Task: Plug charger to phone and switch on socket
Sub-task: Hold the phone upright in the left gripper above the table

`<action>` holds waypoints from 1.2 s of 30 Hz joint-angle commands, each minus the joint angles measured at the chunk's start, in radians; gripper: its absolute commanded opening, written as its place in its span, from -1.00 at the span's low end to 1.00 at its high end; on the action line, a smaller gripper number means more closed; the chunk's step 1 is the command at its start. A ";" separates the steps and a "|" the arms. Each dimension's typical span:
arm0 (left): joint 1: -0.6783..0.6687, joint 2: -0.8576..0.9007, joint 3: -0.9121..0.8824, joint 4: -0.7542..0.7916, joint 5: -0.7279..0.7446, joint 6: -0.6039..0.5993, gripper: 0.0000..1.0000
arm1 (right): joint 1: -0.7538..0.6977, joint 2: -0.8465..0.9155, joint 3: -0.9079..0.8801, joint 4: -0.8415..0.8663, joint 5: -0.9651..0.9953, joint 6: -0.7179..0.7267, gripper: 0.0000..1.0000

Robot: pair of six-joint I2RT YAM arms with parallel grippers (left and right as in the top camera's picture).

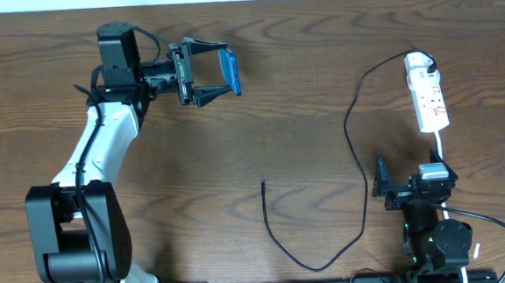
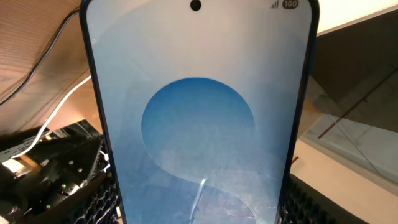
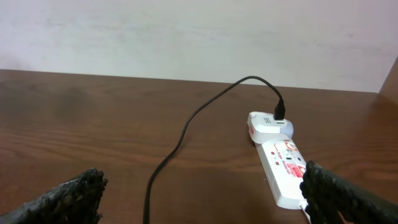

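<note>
My left gripper [image 1: 217, 72] is shut on the phone [image 1: 230, 70], holding it on edge above the table's back left. In the left wrist view the phone [image 2: 199, 124] fills the frame, its screen lit with a blue circle, clamped by its long edges between my fingers [image 2: 99, 199]. The white socket [image 1: 429, 96] lies at the right, with the charger [image 1: 357, 166] plugged into a white adapter at its far end. The black cable loops down the table to a free tip [image 1: 263, 184] near the middle. My right gripper [image 1: 382, 189] stands open and empty just short of the socket [image 3: 283, 168], by its white cord.
A white cord [image 1: 442, 147] runs from the socket toward the right arm's base [image 1: 438, 235]. The left arm's white body [image 1: 95, 160] stretches along the left side. A pale wall [image 3: 186, 37] rises behind the table's far edge.
</note>
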 commanded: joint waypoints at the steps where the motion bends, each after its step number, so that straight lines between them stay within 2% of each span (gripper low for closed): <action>1: 0.000 -0.030 0.031 0.006 0.043 -0.005 -0.85 | 0.009 -0.006 -0.001 -0.004 0.008 -0.012 0.99; 36: 0.000 -0.030 0.031 0.006 0.039 0.052 -0.86 | 0.009 -0.006 -0.001 -0.004 0.008 -0.012 0.99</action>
